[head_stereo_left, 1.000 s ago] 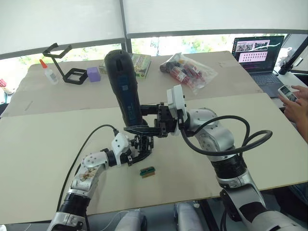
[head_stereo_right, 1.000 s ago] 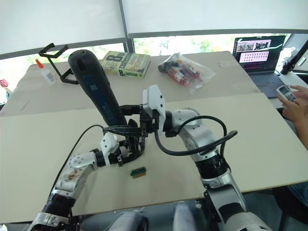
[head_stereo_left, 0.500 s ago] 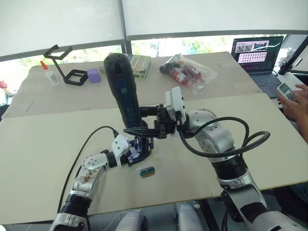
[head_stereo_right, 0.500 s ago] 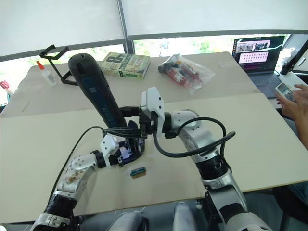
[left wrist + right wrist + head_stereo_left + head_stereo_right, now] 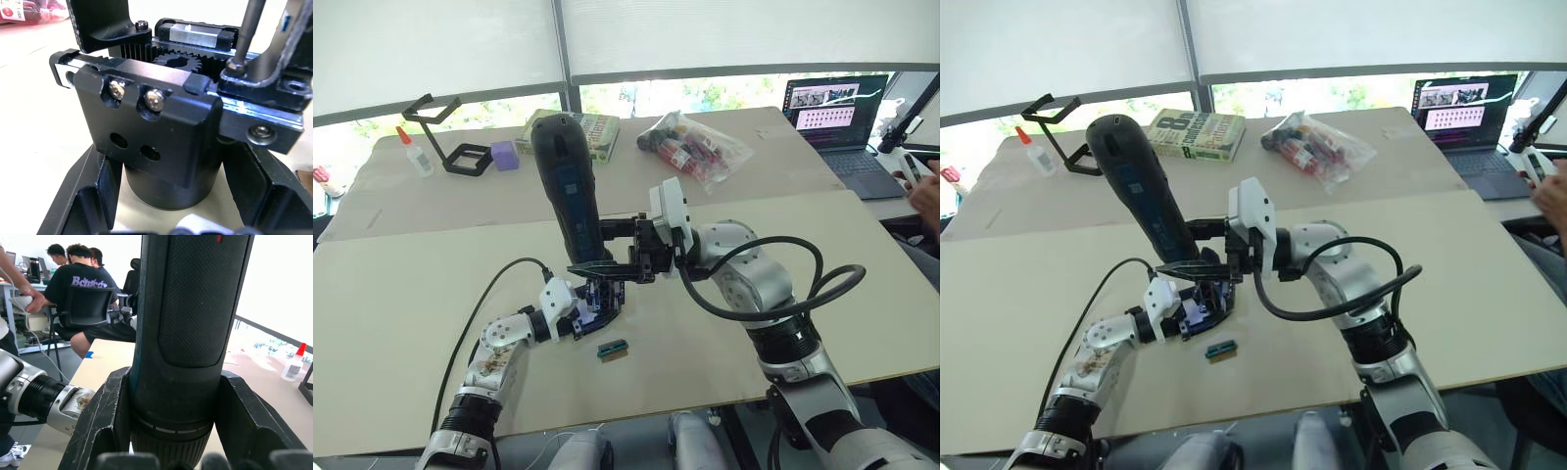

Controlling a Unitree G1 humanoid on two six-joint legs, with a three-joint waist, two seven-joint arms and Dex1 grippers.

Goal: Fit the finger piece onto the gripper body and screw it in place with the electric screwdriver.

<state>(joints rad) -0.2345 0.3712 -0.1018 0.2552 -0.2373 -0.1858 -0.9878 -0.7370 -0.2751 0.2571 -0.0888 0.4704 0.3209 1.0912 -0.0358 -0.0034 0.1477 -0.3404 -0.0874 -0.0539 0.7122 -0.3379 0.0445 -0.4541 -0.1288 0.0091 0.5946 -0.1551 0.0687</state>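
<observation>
Black screwdriver point(image 5: 566, 186) stands near upright in the right tool point(image 5: 599, 265), clamped round its barrel, above the body point(image 5: 598, 300) on the tabletop point(image 5: 401, 284); left tool point(image 5: 588, 308) pinches that body. Left wrist: bit point(image 5: 245, 30) sits on a screw in the finger piece point(image 5: 264, 85); a slight tilt could make it slip off, I'd say. Right wrist: textured grip fills the fingers point(image 5: 105, 416).

book point(image 5: 1197, 134): a large "8" on the cover; the rest is too small to read
T-shirt point(image 5: 90, 283): purple lettering across a seated person's back, not clearly legible
laptop point(image 5: 833, 101): screen text unreadable
</observation>
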